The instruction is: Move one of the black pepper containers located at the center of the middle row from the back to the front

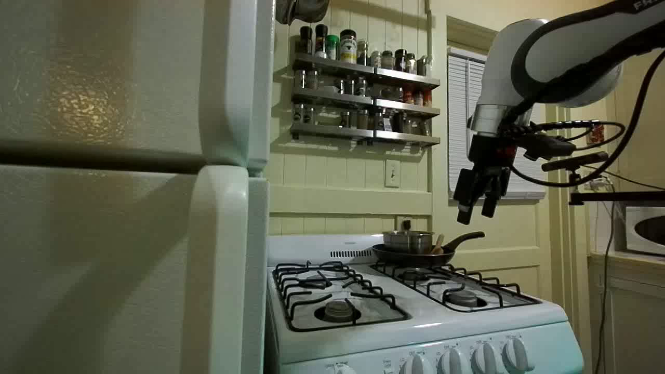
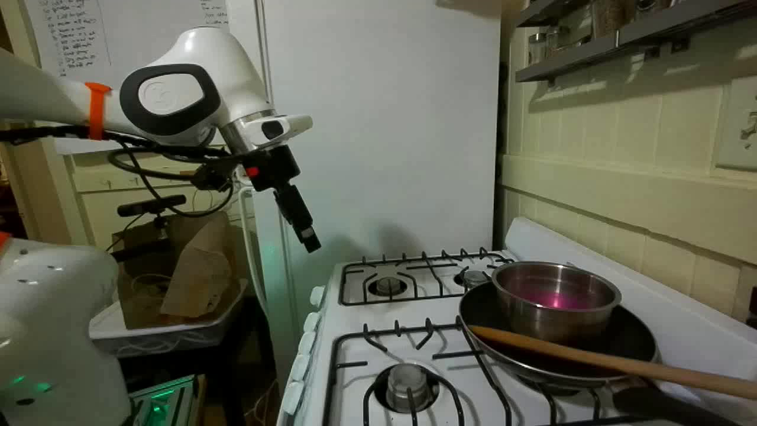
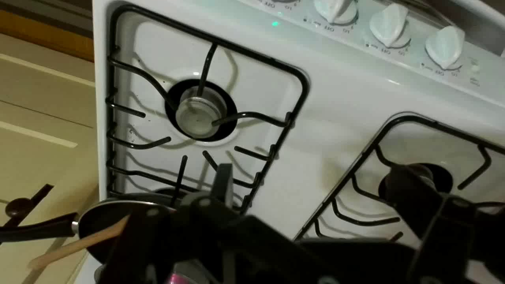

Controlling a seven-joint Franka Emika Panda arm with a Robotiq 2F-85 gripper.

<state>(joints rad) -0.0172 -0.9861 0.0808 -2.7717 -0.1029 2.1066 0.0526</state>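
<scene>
In an exterior view, a wall spice rack has three tiers. Its middle row [image 1: 332,97] is a metal rail shelf with small dark-topped jars. Several small jars [image 1: 350,87] stand near the centre of that row; their labels are too small to read, so I cannot tell which are black pepper. Some jars are partly hidden behind the rail. My gripper [image 1: 476,214] hangs pointing down, right of and below the rack, well apart from it. Its two fingers are apart with nothing between them. It also shows in an exterior view [image 2: 312,244] and in the wrist view [image 3: 315,181], above the stove.
A white gas stove [image 1: 353,340] with black grates stands below the rack. A pan [image 2: 482,307] holding a steel pot [image 2: 556,322] and a wooden utensil [image 2: 591,358] sits on its back burner. A white fridge [image 1: 104,270] stands beside the stove. The upper tier [image 1: 332,65] holds taller jars.
</scene>
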